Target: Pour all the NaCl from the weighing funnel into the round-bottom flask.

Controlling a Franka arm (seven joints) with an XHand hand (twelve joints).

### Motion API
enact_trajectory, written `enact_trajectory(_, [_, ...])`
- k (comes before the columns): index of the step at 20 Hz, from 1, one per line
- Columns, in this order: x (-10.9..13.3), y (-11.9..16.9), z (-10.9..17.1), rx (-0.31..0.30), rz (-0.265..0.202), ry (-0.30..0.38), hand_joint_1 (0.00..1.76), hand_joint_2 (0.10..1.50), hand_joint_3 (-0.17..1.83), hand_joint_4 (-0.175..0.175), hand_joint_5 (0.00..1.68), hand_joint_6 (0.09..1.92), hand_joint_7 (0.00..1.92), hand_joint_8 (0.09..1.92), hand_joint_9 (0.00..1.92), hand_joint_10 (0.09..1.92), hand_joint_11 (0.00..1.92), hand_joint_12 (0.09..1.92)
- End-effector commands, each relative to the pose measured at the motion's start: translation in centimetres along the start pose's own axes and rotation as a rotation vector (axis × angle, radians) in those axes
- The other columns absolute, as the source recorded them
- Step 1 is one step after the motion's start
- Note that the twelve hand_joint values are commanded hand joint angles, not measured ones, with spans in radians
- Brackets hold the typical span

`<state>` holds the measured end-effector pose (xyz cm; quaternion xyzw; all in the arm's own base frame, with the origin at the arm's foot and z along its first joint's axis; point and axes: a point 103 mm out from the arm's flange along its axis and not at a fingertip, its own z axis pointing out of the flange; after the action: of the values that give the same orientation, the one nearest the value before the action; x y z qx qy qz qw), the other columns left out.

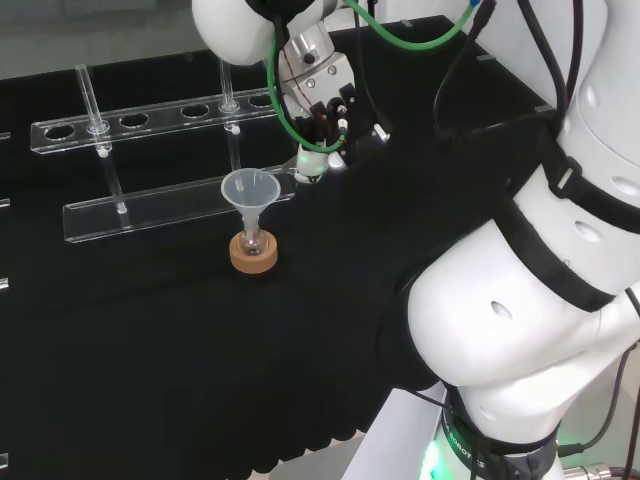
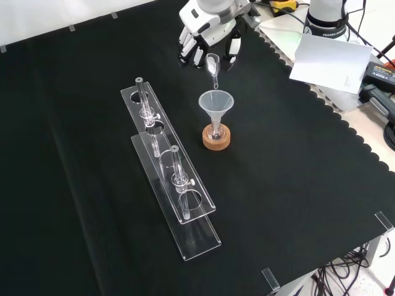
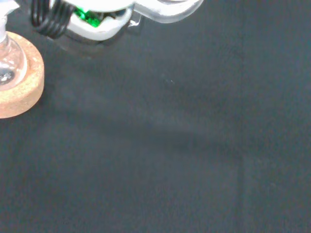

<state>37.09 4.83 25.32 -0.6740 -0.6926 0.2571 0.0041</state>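
A small clear round-bottom flask stands on a cork ring with a clear plastic funnel in its neck. In the head view the same flask sits on its cork ring under the funnel. The hand hangs just beyond the funnel, its fingers curled round a clear weighing funnel whose spout slants down toward the funnel's rim. In the head view the hand is right of the funnel, the weighing funnel's tip near the rim. The wrist view catches the cork ring and flask bulb.
A two-tiered clear acrylic tube rack lies left of the flask in the front view, with glass tubes standing in it. In the head view the rack lies behind the flask. White paper rests at the bench's far right corner.
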Motion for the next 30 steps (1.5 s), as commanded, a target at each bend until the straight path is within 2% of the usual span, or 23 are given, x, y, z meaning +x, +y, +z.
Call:
enact_trajectory(1, [0.1,-0.1,0.1,0.006,0.003,-0.019,1.10,0.72,0.59,0.175,1.19,0.79,0.46,0.70,0.83,0.47,0.78,1.10])
enact_trajectory(20, [0.7,0.3,-1.2,0.019,0.017,-0.172,1.10,0.72,0.59,0.175,1.19,0.79,0.46,0.70,0.83,0.46,0.79,1.09])
enact_trajectory(30, [0.7,0.5,-1.6,0.025,0.027,-0.215,1.10,0.72,0.59,0.175,1.19,0.79,0.45,0.70,0.83,0.46,0.79,1.08])
